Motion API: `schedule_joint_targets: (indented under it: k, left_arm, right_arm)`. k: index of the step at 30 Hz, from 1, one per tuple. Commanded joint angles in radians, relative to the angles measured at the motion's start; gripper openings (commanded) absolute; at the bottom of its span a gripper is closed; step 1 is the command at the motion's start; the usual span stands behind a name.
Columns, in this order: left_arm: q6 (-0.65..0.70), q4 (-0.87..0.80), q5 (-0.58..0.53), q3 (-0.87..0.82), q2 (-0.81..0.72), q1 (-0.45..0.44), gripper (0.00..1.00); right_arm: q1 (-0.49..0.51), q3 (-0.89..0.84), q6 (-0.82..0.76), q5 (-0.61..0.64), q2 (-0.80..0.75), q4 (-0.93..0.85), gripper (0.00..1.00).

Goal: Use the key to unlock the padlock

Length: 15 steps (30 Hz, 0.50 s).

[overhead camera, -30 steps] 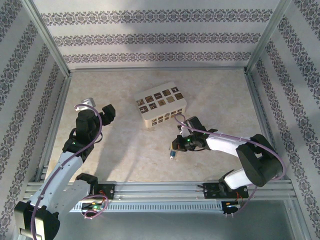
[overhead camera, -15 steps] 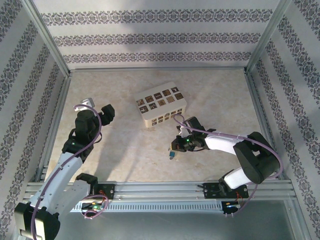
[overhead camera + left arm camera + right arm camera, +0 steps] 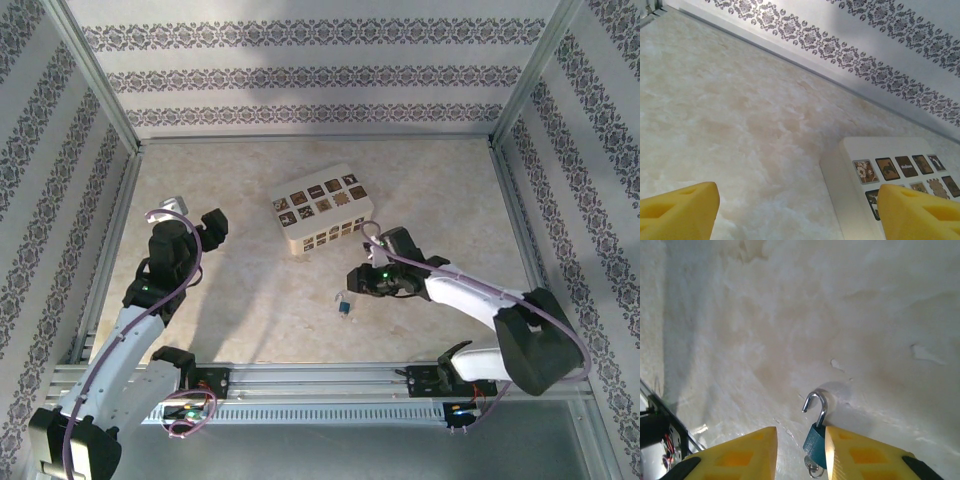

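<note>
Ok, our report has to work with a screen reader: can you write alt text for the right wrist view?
A small blue padlock with its silver shackle swung open sits on the pale marbled table, seen between the right gripper's two yellow fingertips, which stand apart.

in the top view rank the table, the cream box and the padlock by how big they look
1. table: largest by far, it carries the other two.
2. cream box: covers a small part of the table.
3. padlock: tiny, far smaller than the box.
All sit at table level, so nearness hardly skews this.
</note>
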Motion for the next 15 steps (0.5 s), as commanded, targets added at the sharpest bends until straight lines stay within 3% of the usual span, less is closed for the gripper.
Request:
schedule_joint_targets:
  k: [1,10,15]
  left_arm:
    - [0.041,-0.034,-0.034,0.018,-0.027,0.014,0.84]
    - [0.104,-0.026,-0.138,0.000,-0.087,0.020,0.98]
    - [0.135,-0.005,-0.210,-0.026,-0.144,0.019,0.99]
  right_arm:
    - [-0.034,0.043,-0.059,0.058,-0.083,-0.096,0.33]
    - [-0.140,0.060,-0.134,0.216,-0.294,-0.129,0.46]
    - [-0.201,0.056,-0.174,0.296,-0.387,-0.095,0.56]
